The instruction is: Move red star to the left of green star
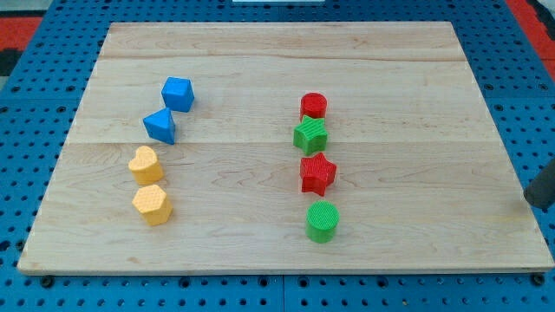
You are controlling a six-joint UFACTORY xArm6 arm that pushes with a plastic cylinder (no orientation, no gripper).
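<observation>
The red star [317, 173] lies right of the board's middle, in a column of blocks. The green star [310, 135] sits directly above it in the view, almost touching. A red cylinder [314, 107] is above the green star and a green cylinder [322, 221] is below the red star. My tip [530, 200] shows as a dark rod end at the view's far right edge, far to the right of the red star and slightly lower, touching no block.
On the left side lie a blue cube-like block [178, 94], a blue triangular block [160, 126], a yellow heart [145, 164] and a yellow hexagon [152, 204]. The wooden board [416, 78] rests on a blue pegboard.
</observation>
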